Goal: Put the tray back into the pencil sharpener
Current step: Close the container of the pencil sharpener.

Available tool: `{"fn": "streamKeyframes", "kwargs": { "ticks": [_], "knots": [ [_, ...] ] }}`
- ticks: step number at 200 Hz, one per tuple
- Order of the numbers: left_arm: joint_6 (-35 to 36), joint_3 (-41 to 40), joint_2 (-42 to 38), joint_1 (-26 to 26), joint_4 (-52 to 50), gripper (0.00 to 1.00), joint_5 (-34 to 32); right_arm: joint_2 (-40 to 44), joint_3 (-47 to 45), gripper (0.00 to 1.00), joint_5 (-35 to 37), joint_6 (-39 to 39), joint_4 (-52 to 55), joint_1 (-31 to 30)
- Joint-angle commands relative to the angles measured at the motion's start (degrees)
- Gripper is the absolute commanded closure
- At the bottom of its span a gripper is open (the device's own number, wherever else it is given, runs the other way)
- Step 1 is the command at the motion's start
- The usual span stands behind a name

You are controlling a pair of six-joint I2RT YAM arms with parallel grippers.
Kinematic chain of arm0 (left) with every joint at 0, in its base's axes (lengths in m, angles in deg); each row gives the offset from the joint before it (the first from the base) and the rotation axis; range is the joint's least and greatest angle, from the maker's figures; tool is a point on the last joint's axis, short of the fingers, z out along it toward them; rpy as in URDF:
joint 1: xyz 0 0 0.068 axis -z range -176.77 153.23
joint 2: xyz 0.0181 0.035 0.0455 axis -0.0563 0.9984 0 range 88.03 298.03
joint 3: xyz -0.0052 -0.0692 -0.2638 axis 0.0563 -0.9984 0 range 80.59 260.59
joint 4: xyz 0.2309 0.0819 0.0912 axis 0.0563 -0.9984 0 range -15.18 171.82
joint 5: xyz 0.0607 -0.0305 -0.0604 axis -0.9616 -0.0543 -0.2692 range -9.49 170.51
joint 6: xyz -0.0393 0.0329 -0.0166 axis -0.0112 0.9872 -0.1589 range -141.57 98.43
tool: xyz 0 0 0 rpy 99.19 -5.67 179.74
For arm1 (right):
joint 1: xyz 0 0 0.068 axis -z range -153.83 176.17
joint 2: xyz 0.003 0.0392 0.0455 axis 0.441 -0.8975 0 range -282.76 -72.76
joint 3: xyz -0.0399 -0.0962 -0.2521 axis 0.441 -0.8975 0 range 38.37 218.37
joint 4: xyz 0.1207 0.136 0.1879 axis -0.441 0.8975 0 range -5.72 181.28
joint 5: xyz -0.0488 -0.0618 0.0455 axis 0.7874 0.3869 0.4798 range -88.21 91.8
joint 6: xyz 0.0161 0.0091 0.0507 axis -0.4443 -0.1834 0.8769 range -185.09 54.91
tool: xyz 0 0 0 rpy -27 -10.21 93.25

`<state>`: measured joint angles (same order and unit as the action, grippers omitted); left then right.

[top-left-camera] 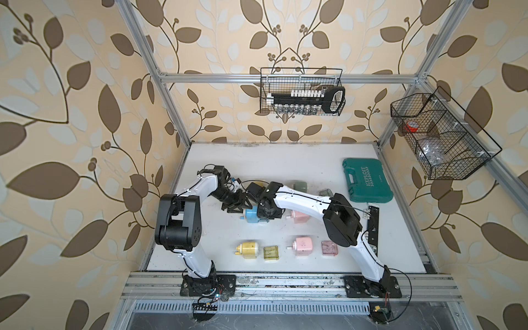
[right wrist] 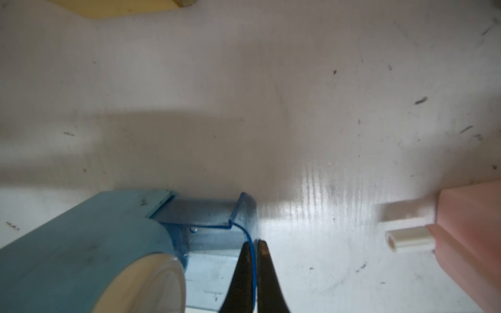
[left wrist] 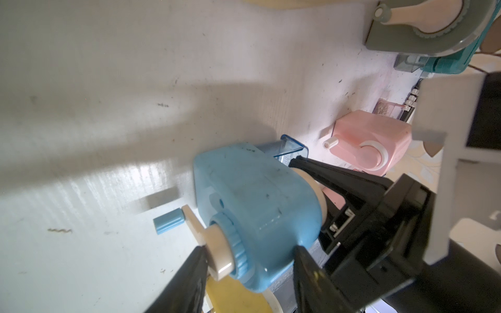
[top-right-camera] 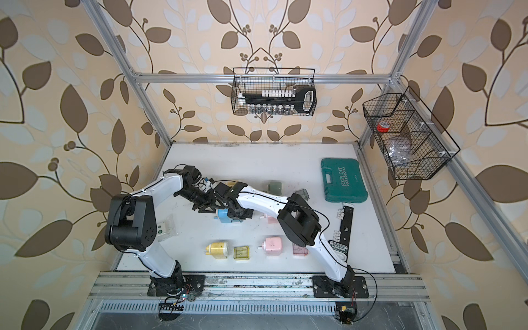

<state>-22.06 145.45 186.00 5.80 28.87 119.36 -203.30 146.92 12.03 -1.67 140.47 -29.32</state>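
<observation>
— Closest to the lens, the right gripper (right wrist: 254,245) has its two black fingers pinched on the thin outer end wall of the clear blue tray (right wrist: 200,214). Where does that tray stand against the blue sharpener (right wrist: 89,230)?

— Partway in. Its inner end is inside the sharpener's body, at the end opposite the crank (left wrist: 191,218) and beside the cream disc (right wrist: 143,284). A good part of it sticks out.

— And its long axis?

— It seems to run in line with the sharpener's body. So I judge the coming move to be a straight push along that line, toward the crank end. The right gripper sits on the far side of the tray from the sharpener, the proper side to push from.

— What will keep the sharpener from sliding off?

— The left gripper (left wrist: 249,249) straddles the sharpener near its crank end, fingers open on two sides of it, not yet clamping it.

— Anything beyond the tray?

— A pink sharpener (right wrist: 466,244), past the tray's outer end and well apart from the blue sharpener.

— The catch?

— If the tray tilts off the sharpener's line, it will likely bind.
</observation>
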Motion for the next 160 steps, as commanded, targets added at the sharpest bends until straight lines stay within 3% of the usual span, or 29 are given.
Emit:
{"fn": "streamKeyframes", "kwargs": {
  "ticks": [1, 160],
  "knots": [
    [0.84, -1.14, 2.51, 0.24, -1.27, 0.48, -7.3, 2.66, -1.32, 1.0, -0.67, 0.25, -2.85, 0.0],
    [0.84, -1.08, 3.06, 0.24, -1.28, 0.48, -7.03, 5.14, -6.81, 1.0, -6.26, -1.74, -12.61, 0.01]
  ]
}}
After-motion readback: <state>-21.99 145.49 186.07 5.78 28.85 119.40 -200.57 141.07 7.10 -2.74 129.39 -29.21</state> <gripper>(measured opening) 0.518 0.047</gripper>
